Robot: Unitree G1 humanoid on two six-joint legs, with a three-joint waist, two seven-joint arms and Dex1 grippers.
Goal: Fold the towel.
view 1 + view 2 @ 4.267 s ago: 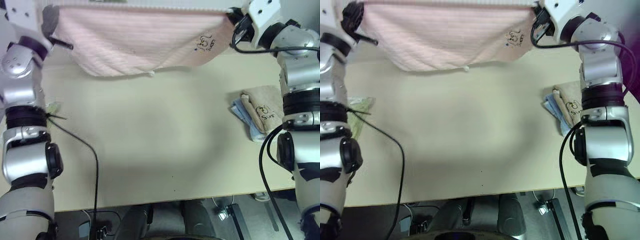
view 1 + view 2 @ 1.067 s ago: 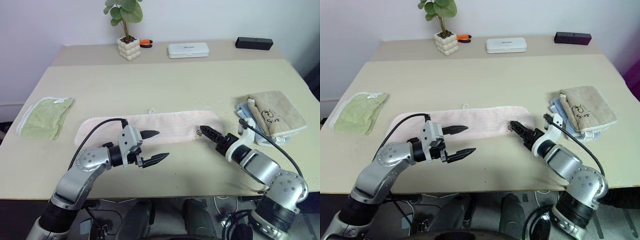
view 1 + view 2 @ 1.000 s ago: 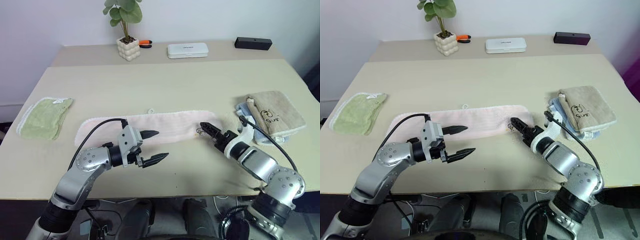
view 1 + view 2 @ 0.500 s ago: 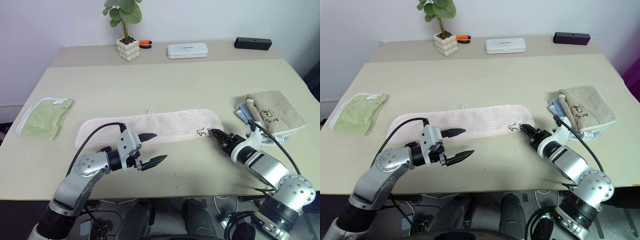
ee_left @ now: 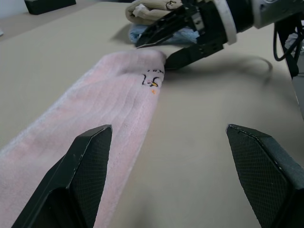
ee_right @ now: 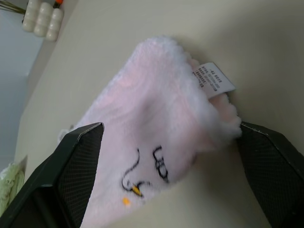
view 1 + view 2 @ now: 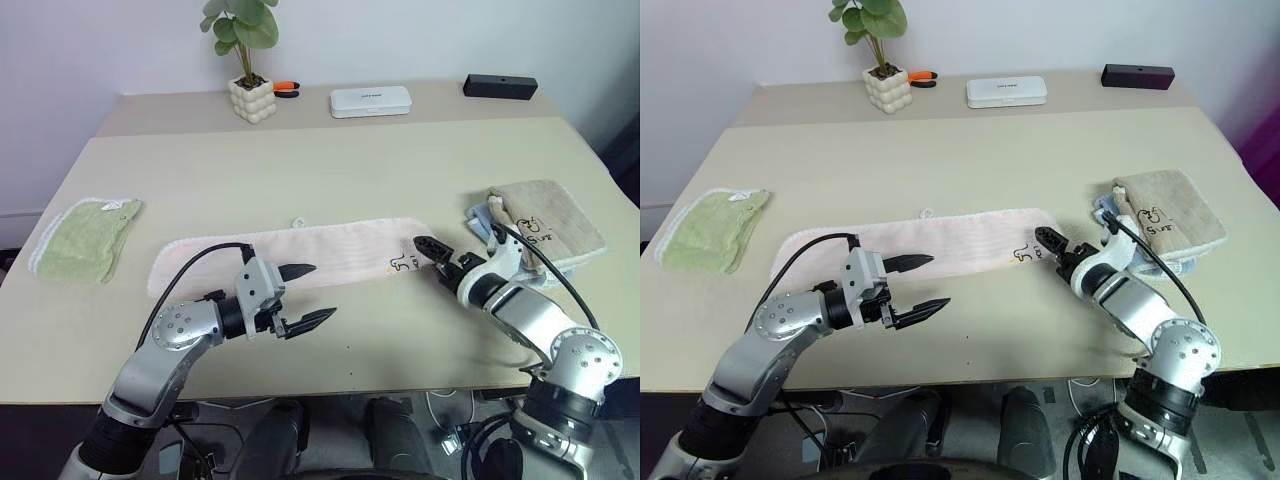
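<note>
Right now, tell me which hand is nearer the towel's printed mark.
Right. The right hand sits at the pink towel's end, just beside the printed mark; the left hand hovers by the towel's middle, well away.

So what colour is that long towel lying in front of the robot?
Pale pink, with a small dark printed mark; the towel shows best in the left eye view.

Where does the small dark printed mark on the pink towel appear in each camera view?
Left eye view: printed mark, on the towel's right end.
Right eye view: same end.
Left wrist view: near the towel's far end.
Right wrist view: low on the towel.
Shared landmark: the right gripper beside the mark.
</note>
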